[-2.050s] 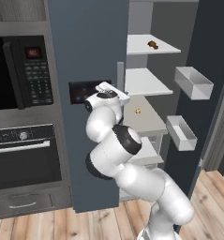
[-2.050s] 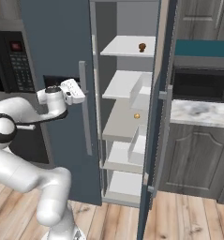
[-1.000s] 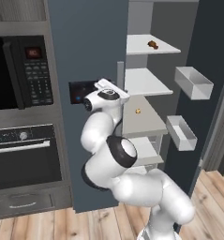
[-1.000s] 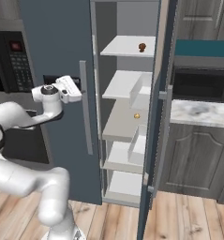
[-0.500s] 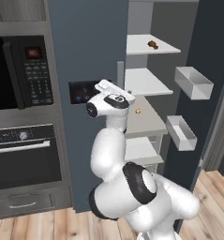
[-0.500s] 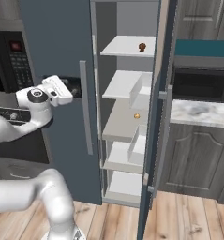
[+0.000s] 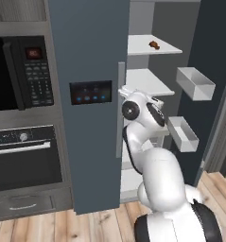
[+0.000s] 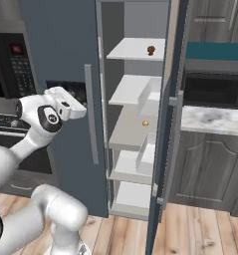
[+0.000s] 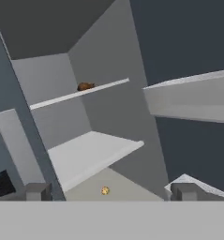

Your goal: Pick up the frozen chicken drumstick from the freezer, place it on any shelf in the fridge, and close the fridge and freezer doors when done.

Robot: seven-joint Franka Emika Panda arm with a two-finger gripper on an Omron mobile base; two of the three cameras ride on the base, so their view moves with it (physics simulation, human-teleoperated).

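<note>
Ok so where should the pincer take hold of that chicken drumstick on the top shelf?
Probably across the middle of the chicken drumstick, coming straight in from the open front. It lies flat on the top shelf with walls behind and beside it, so the front edge is the free side.

Matt slate-blue fridge and freezer doors (image 7: 88, 42), smooth pale grey shelf (image 8: 133, 49), glossy white arm (image 7: 157, 170), wood-plank floor (image 8: 200, 229).

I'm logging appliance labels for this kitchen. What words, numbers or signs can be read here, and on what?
None can be read.
microwave keypad: button marks, too small to read.
Microwave display: red blur.
freezer door control panel: blue-lit icons, unreadable.
oven: no readable label.
</note>
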